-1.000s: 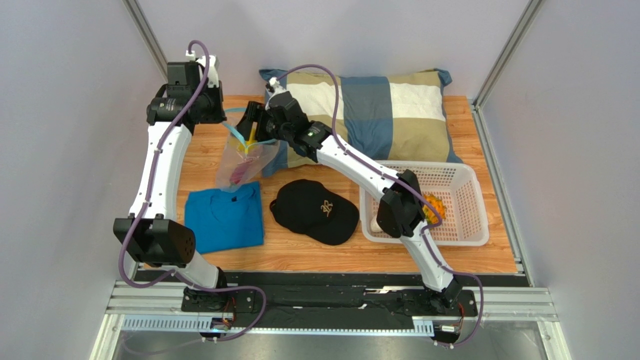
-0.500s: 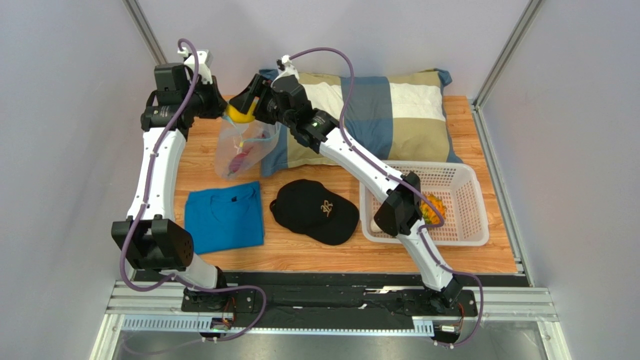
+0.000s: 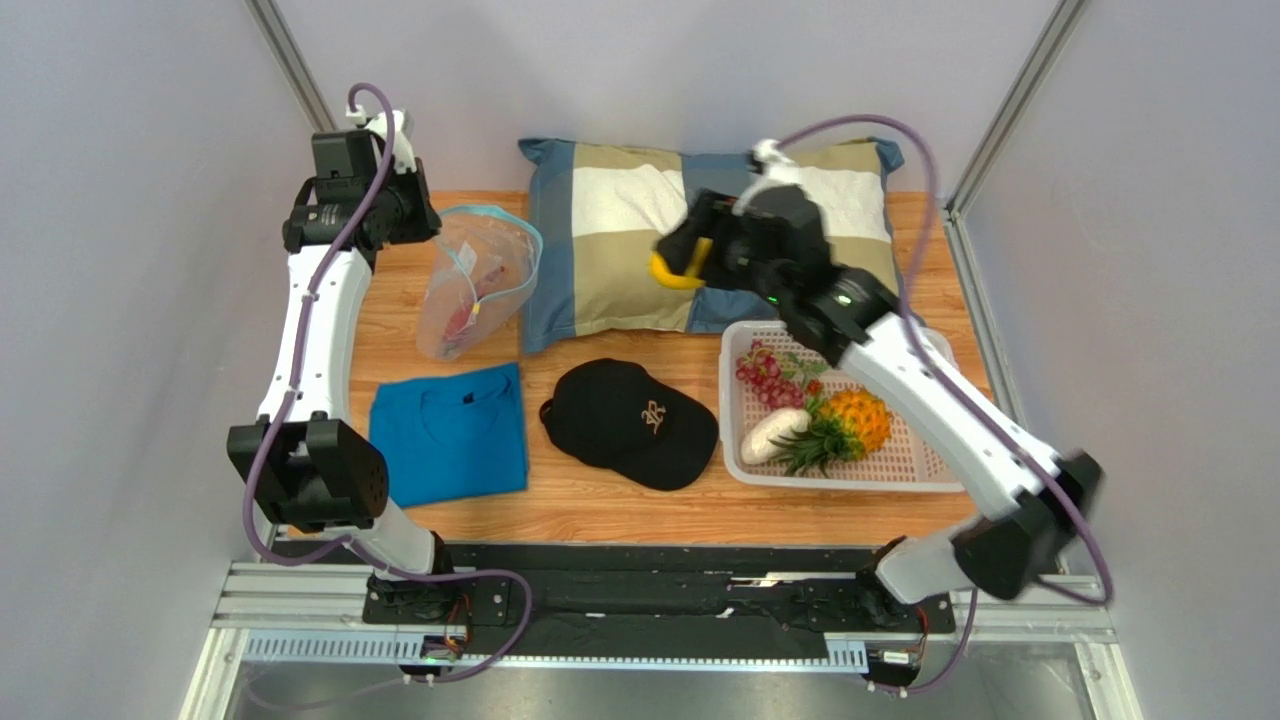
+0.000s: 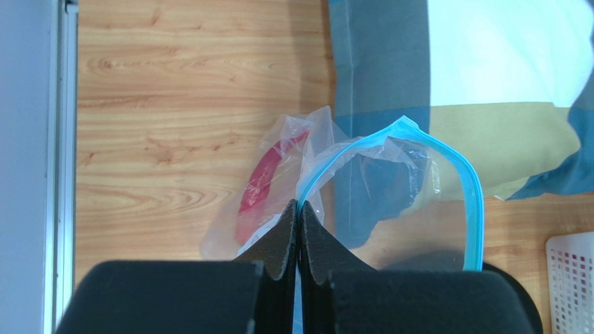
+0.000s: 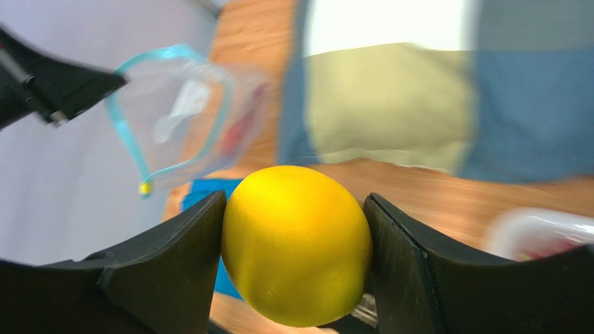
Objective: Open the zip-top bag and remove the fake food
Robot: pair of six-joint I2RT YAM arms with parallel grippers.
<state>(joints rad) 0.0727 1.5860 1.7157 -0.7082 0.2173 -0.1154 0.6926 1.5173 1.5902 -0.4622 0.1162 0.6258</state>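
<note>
The clear zip-top bag (image 3: 478, 278) hangs open at the back left, its teal zip strip (image 4: 446, 149) forming a loop. My left gripper (image 4: 298, 209) is shut on the rim of the bag's mouth and holds it up. A red chili (image 4: 261, 184) lies inside the bag. My right gripper (image 3: 676, 263) hovers over the pillow, shut on the yellow lemon (image 5: 296, 243). In the white basket (image 3: 932, 360) lie the dark red grapes (image 3: 766, 375), the orange pineapple (image 3: 854, 423) and the cream-white vegetable (image 3: 769, 435).
A checked pillow (image 3: 631, 210) lies along the back of the wooden table. A black cap (image 3: 624, 420) sits in the middle front, and a folded blue shirt (image 3: 448, 435) lies front left, just below the bag.
My right gripper lifted the lemon out of the bag's mouth and swung right, over the pillow. The left gripper stayed shut on the bag's rim.
</note>
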